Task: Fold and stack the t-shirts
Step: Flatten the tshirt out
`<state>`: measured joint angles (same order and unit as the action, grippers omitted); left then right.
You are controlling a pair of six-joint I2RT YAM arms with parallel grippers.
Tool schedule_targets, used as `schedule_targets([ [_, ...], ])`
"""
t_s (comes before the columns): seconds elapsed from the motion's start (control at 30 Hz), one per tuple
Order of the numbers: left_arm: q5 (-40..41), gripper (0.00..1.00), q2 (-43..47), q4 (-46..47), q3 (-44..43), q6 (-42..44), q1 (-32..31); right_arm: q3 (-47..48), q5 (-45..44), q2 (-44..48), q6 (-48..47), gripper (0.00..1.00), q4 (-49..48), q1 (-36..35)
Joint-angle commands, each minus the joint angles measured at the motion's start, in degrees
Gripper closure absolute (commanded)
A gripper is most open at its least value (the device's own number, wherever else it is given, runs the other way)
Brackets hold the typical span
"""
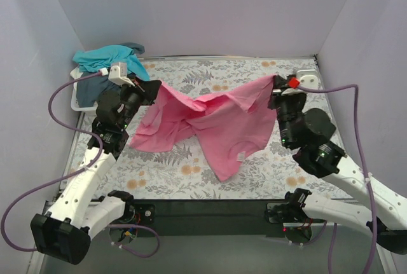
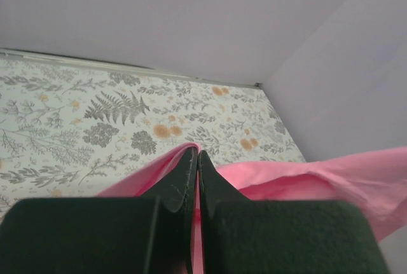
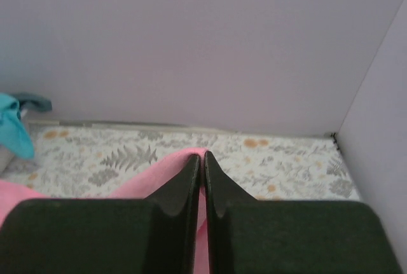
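Observation:
The pink t-shirt (image 1: 216,118) hangs stretched between my two grippers above the floral table, its lower part drooping onto the cloth. My left gripper (image 1: 154,87) is shut on its left edge; pink cloth (image 2: 331,178) shows between the jaws in the left wrist view (image 2: 196,153). My right gripper (image 1: 276,83) is shut on its right edge; pink cloth (image 3: 149,178) shows in the right wrist view (image 3: 202,155). The teal t-shirt (image 1: 108,58) lies on top of the dark slate t-shirt (image 1: 92,89) in the basket at the back left.
A white plastic basket (image 1: 77,104) stands at the back left corner against the wall. Lilac walls close the table at the back and both sides. A purple cable loops from each arm. A black strip runs along the near edge.

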<state>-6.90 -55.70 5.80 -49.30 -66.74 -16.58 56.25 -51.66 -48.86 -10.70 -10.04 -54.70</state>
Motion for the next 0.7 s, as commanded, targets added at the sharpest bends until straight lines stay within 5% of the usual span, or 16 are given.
schedule_targets([
  [0.0, 0.9, 1.00, 4.5, 0.4, -3.3, 0.1, 0.3, 6.7, -1.3, 1.5, -9.4, 0.99, -6.4, 0.3],
  [0.2, 4.5, 1.00, 7.7, -1.7, -6.1, -0.9, 0.3, 13.1, 2.0, 0.6, -13.2, 0.99, -6.7, 0.3],
  [0.4, 3.3, 1.00, -6.8, -8.7, -20.3, -0.2, 0.3, 25.4, 5.6, -7.7, -18.4, 0.99, -6.8, 1.3],
  [0.53, 4.4, 1.00, -16.1, -9.2, -26.2, 0.5, 0.7, 29.6, 9.0, -13.8, -18.6, 0.99, -6.0, 7.6],
  [0.67, 4.2, 1.00, -22.7, -10.6, -32.2, 0.9, 2.9, 32.4, 20.3, -19.7, -6.1, 0.99, 1.8, 20.1],
])
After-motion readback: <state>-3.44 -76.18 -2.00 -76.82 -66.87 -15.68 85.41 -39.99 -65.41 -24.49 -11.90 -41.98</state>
